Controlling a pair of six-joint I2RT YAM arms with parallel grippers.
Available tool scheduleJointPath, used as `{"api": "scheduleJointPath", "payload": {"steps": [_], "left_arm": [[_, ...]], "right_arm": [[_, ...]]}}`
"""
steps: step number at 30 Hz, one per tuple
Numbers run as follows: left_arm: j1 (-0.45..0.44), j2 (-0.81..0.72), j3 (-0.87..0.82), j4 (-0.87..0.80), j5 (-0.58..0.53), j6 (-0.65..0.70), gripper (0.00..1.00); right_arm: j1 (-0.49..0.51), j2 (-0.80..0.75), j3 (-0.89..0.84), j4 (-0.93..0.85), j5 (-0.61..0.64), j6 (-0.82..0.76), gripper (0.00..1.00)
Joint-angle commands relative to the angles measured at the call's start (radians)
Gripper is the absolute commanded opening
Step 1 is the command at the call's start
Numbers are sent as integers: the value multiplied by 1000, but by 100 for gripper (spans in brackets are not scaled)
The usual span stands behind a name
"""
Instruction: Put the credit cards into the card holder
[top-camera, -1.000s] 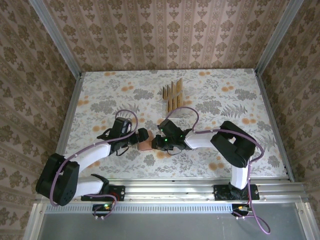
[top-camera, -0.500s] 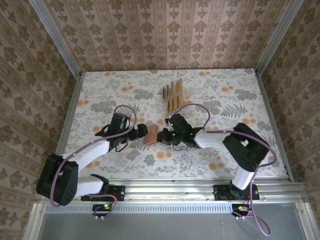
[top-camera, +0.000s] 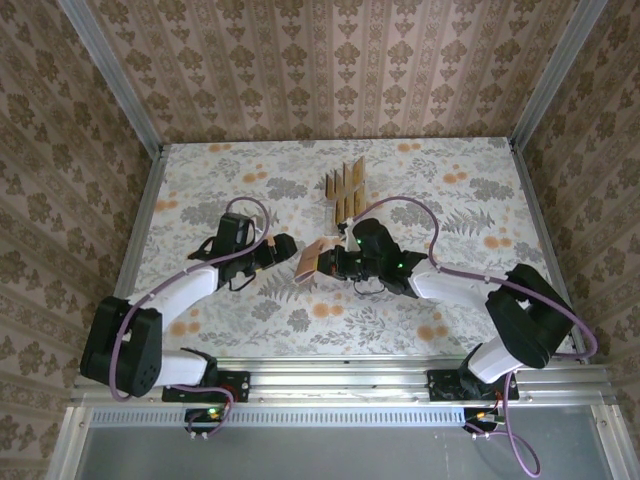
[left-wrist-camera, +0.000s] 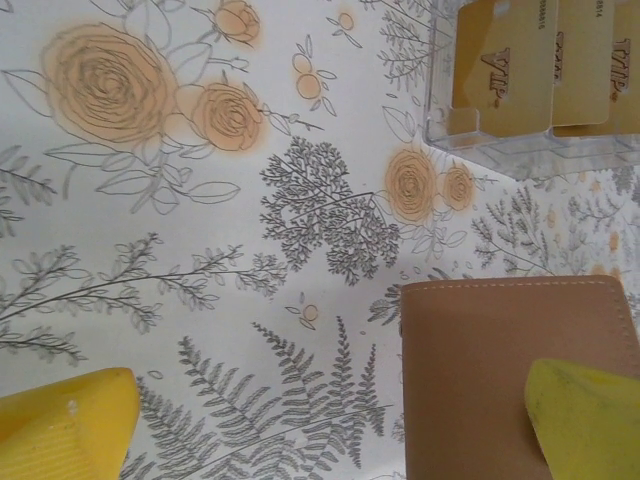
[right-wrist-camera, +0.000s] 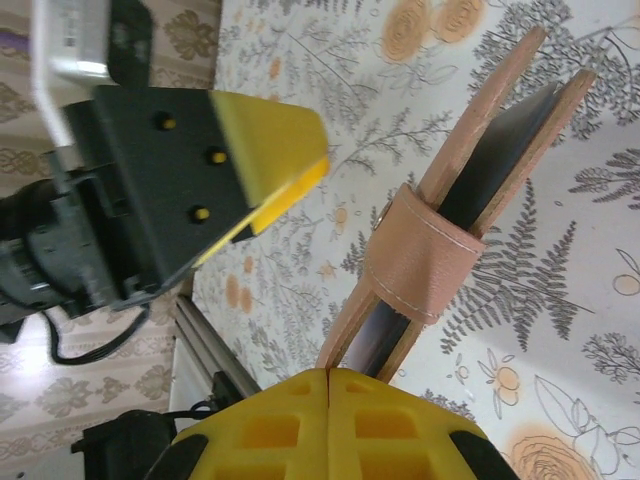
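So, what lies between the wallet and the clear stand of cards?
Bare flowered table; the left wrist view shows the gap between wallet and stand.

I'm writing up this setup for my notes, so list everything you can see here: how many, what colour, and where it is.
card holder: one, reddish-brown, near the table's middle, held on edge, its leaves slightly apart
credit cards: several, tan-gold, standing in the clear stand beyond the card holder; exact count unclear
clear stand: one, transparent, towards the far middle of the table
table: one, white with grey and orange floral print
walls: brown patterned paper, on three sides of the table
left gripper: one, black with yellow fingers, open, beside the card holder
right gripper: one, yellow fingers, shut on the card holder's edge
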Motion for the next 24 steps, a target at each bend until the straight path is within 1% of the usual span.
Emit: {"api": "scheduleJointPath", "payload": {"steps": [1,5,10,13,18,24], "left_arm": [[7,9,25,74,80,-74,100],[7,16,14,151,122,-172,100],[-3,20,3,234,146,-282,100],[-13,24,4,257,157,-316,100],[-28,35,-5,271,156,-336,100],[-37,70,-56,431,178,-447,100]], "right_arm": [[-6,-55,5,-7,-31,-31,0],[-5,-72,24,5,-41,-35,0],[-5,-69,48,28,-46,-23,0],[-5,-58,60,50,-49,-9,0],[-6,-48,67,87,-50,10,0],[-5,-34,72,111,-49,21,0]]}}
